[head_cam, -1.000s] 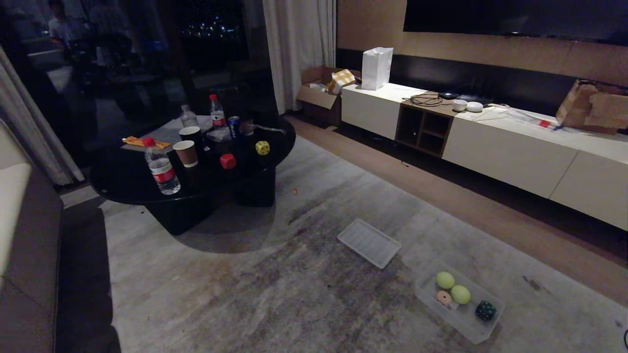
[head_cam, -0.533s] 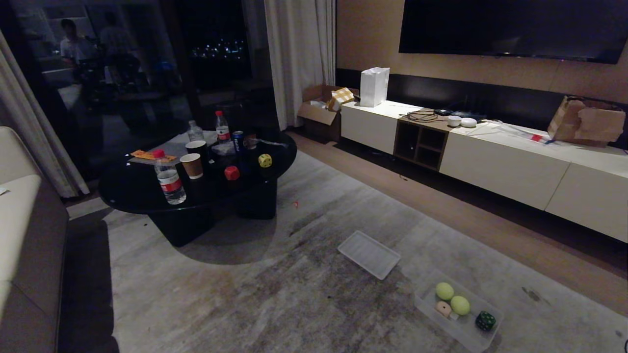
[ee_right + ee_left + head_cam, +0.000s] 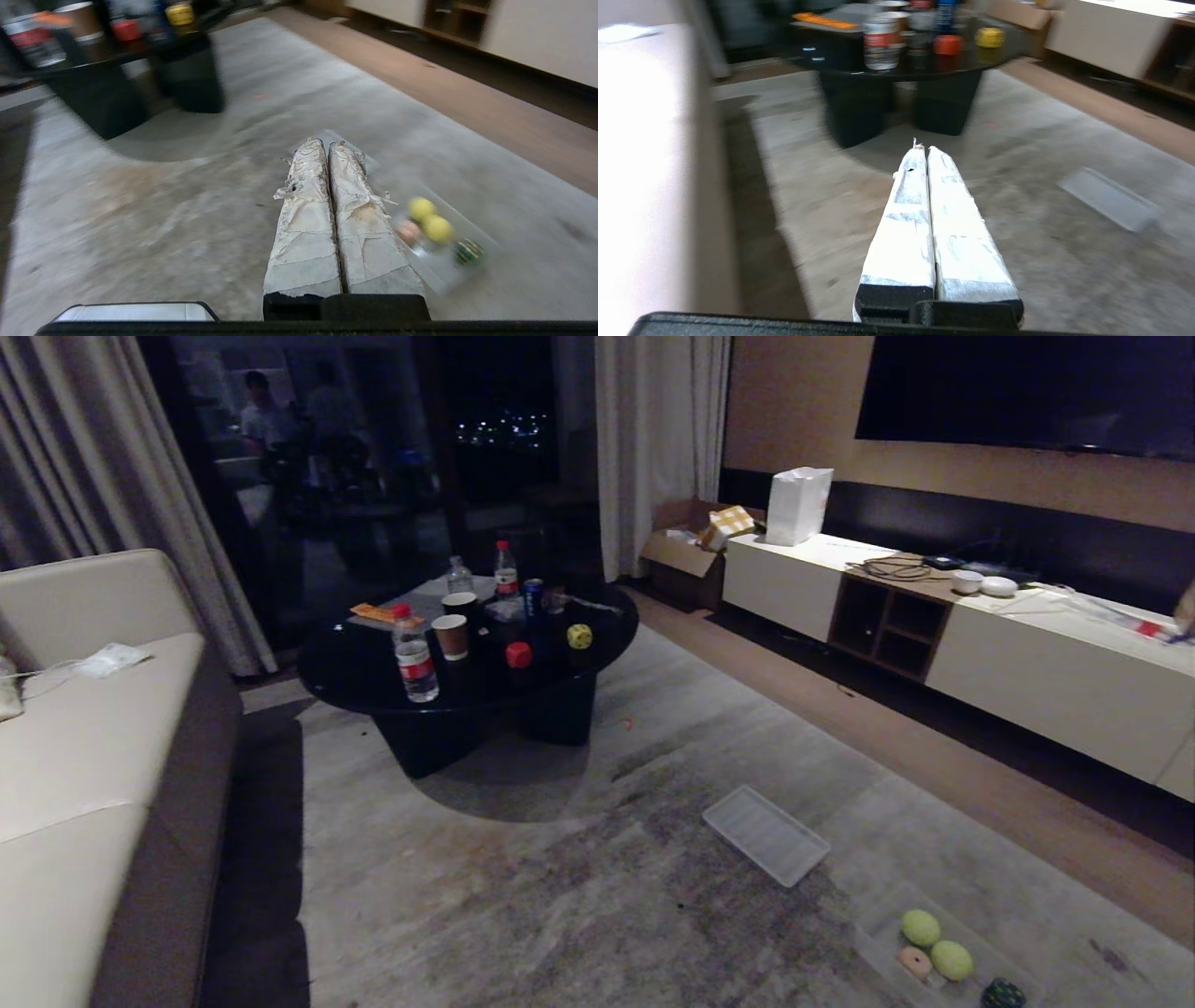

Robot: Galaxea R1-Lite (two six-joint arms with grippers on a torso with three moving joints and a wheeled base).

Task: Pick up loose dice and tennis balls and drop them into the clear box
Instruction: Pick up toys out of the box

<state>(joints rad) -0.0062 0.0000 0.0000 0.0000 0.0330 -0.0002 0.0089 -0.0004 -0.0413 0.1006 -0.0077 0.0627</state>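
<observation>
Dice are split between two places. The red die and the yellow die sit on the round black tabletop, near its right edge, the red one just left of the yellow and closer to the front edge. A water bottle and a paper cup stand to their left, toward the middle. On the rug, at the lower right, the clear box holds both tennis balls, touching each other, with the pinkish die beside them and the dark green die at the box's near end, partly cut off. A flat ribbed panel lies on the rug between the box and the tabletop.

The left gripper has its fingers pressed together and holds nothing, above the rug. The right gripper is likewise closed and empty, with the box just beside it in its wrist view.
</observation>
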